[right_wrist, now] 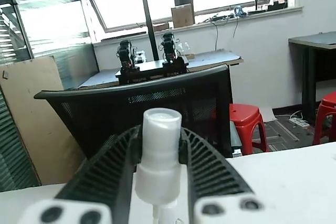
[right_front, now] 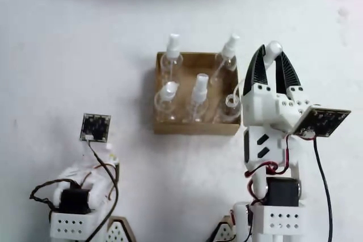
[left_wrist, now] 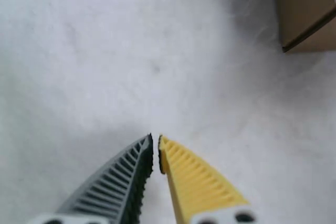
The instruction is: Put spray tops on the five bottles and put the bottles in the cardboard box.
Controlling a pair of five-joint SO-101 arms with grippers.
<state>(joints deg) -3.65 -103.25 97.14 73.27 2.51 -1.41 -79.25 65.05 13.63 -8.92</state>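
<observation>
Spray top point(right_wrist: 159, 156) held just beside the cardboard box point(right_front: 195, 127).
Right jaws clamp the spray top; left jaws are together above the table point(left_wrist: 79, 51), near the box. Inside the box stands one topless bottle point(right_front: 231, 107).

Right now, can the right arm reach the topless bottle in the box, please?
Probably yes: the right gripper, shut on a spray top, is beside the box, and the topless bottle stands in the corner nearest that arm, its neck uncovered.
</observation>
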